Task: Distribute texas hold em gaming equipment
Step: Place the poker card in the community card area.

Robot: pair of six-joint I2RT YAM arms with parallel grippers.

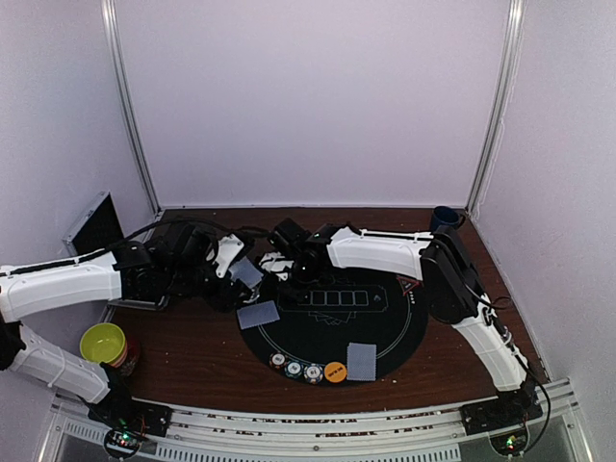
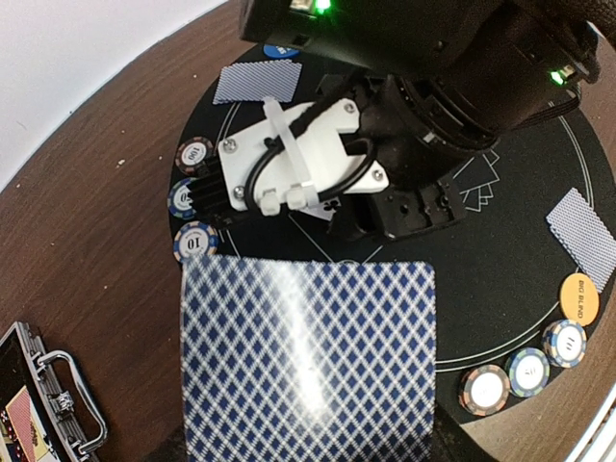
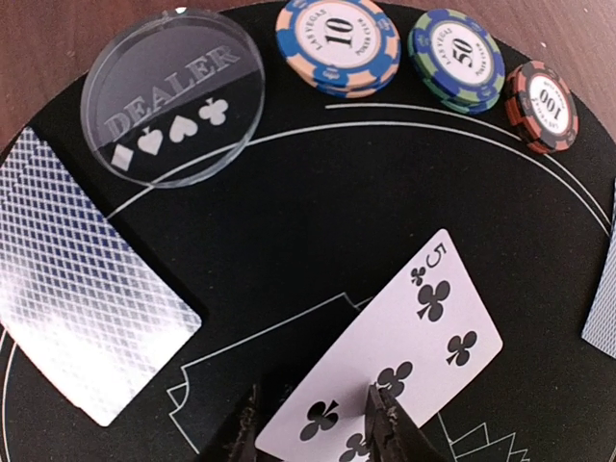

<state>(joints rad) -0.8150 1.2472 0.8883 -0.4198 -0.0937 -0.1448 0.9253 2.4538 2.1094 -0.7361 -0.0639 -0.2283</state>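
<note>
My left gripper (image 1: pixel 243 277) is shut on a blue-backed playing card (image 2: pixel 308 356), held face down over the left edge of the black round mat (image 1: pixel 385 332); the card hides its fingers. My right gripper (image 3: pixel 316 428) hangs low over the mat with its jaws apart, straddling a face-up five of clubs (image 3: pixel 409 351). A clear DEALER button (image 3: pixel 173 96) and 10 (image 3: pixel 337 43), 50 (image 3: pixel 455 58) and 100 (image 3: pixel 544 104) chips lie beyond it. Face-down cards (image 1: pixel 258 314) (image 1: pixel 361 361), three chips (image 1: pixel 294 369) and an orange button (image 1: pixel 335 372) lie on the mat. A red triangle marker (image 1: pixel 409 287) sits at its right.
A yellow-green bowl (image 1: pixel 103 343) stands at the near left. A dark blue cup (image 1: pixel 443 219) is in the far right corner. An open metal case (image 1: pixel 91 226) lies at the far left. The two grippers are close together.
</note>
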